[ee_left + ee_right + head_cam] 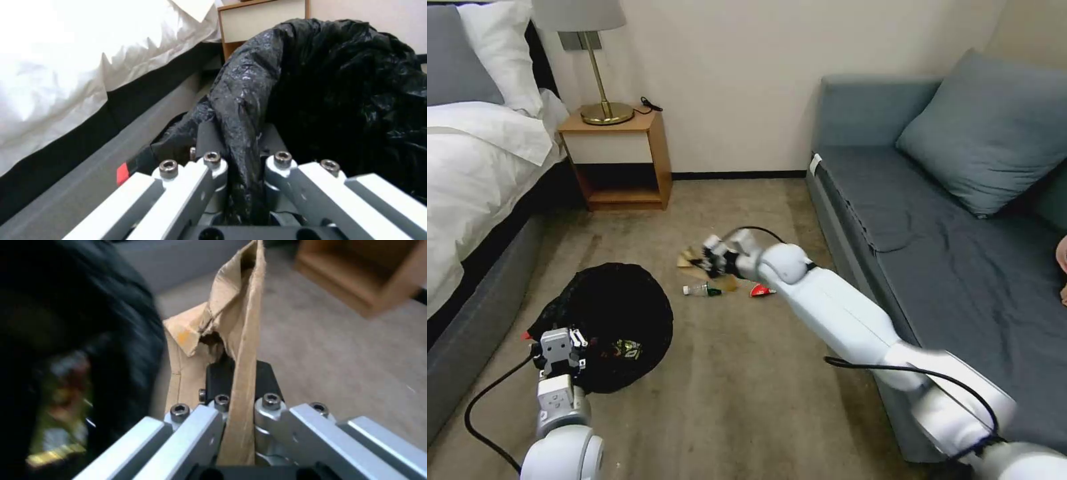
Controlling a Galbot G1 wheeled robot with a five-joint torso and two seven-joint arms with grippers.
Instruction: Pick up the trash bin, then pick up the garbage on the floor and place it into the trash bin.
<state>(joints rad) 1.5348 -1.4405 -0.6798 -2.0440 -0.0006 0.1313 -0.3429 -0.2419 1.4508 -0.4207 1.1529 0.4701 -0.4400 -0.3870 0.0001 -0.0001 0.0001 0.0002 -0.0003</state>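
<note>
My left gripper (560, 347) is shut on the near rim of the trash bin (610, 310), a round bin lined with a crinkly black bag. In the left wrist view the bag's rim (242, 100) is pinched between the fingers. A shiny gold packet (627, 348) lies inside the bin. My right gripper (712, 257) is shut on the crumpled brown paper bag (688, 261), which stands up between its fingers (240, 350) over the carpet floor (747, 387). A clear bottle with a green label (702, 290) and a red wrapper (762, 291) lie on the floor just below the right gripper.
A bed (474, 160) runs along the left and a grey sofa (934, 220) along the right. A wooden nightstand (620, 157) with a brass lamp (602, 100) stands at the back wall. Open carpet lies between bin and sofa.
</note>
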